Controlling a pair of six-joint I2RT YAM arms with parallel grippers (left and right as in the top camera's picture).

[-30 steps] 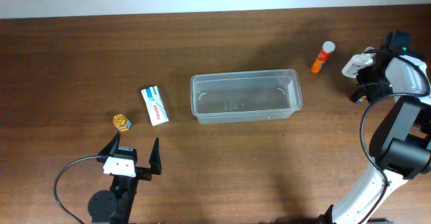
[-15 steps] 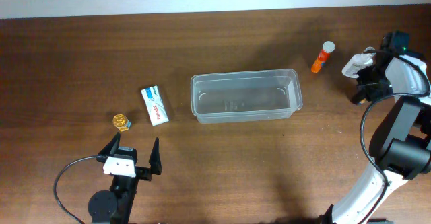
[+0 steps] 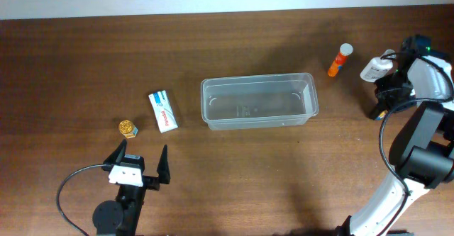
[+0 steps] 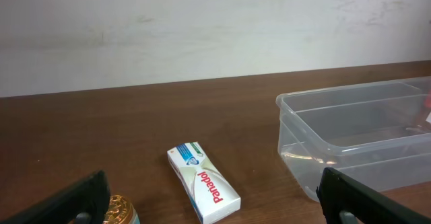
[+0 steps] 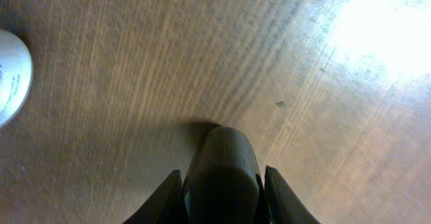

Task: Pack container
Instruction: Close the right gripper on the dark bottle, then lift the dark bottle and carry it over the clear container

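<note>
The clear plastic container [image 3: 258,101] stands empty at the table's middle; it also shows in the left wrist view [image 4: 363,143]. My left gripper [image 3: 139,166] is open and empty near the front edge [image 4: 217,214]. Just beyond it lie a white Panadol box [image 3: 162,110] [image 4: 202,181] and a small gold-capped jar [image 3: 127,128] [image 4: 118,210]. My right gripper [image 3: 381,105] is at the far right, shut on a dark cylindrical bottle [image 5: 222,170] whose end touches the table. A white bottle [image 3: 374,69] [image 5: 10,76] sits just behind it.
An orange tube with a white cap [image 3: 339,59] lies behind the container's right end. A white wall [image 4: 202,29] runs along the table's far edge. My right arm's base [image 3: 331,234] stands at the front edge, right of the middle.
My right gripper has moved a little toward the front of the table, away from the white bottle. The left arm has not moved.
</note>
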